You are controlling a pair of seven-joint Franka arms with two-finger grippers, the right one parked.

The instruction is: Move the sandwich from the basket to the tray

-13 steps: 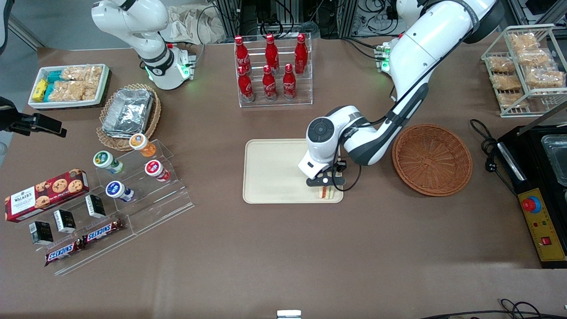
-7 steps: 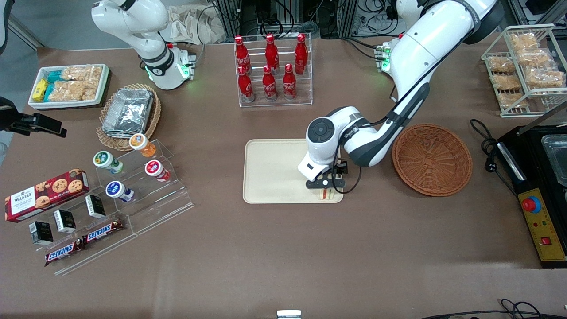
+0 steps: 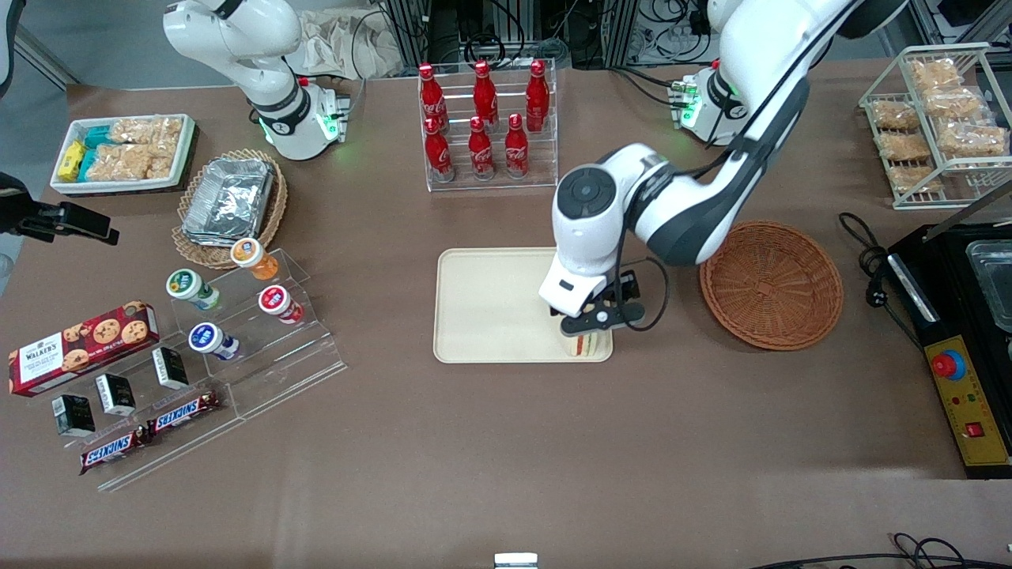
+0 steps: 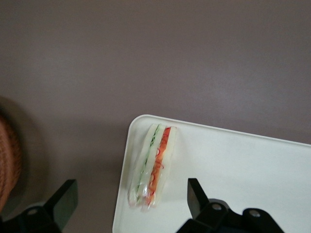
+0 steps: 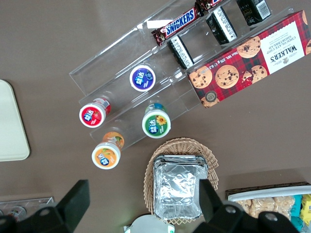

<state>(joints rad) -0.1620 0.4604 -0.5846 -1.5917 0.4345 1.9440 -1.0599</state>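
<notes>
The sandwich [image 3: 586,344] [image 4: 153,162] lies on its edge on the tray [image 3: 490,308] [image 4: 233,165], at the tray's corner nearest the front camera on the basket's side, showing green and orange-red layers. My left gripper [image 3: 591,325] [image 4: 130,196] hangs well above it, open. Its two black fingers stand wide apart on either side of the sandwich without touching it. The reddish-brown wicker basket [image 3: 771,284] [image 4: 7,160] sits beside the tray toward the working arm's end, with nothing in it.
A clear rack of red bottles [image 3: 486,126] stands farther from the camera than the tray. An acrylic stand with yogurt cups [image 3: 237,316], a cookie box [image 3: 83,346] and a foil-tray basket [image 3: 229,201] lie toward the parked arm's end. A black appliance [image 3: 961,332] flanks the basket.
The left gripper has risen from just over the tray, and the arm's wrist now sits higher. The sandwich stays where it was on the tray corner.
</notes>
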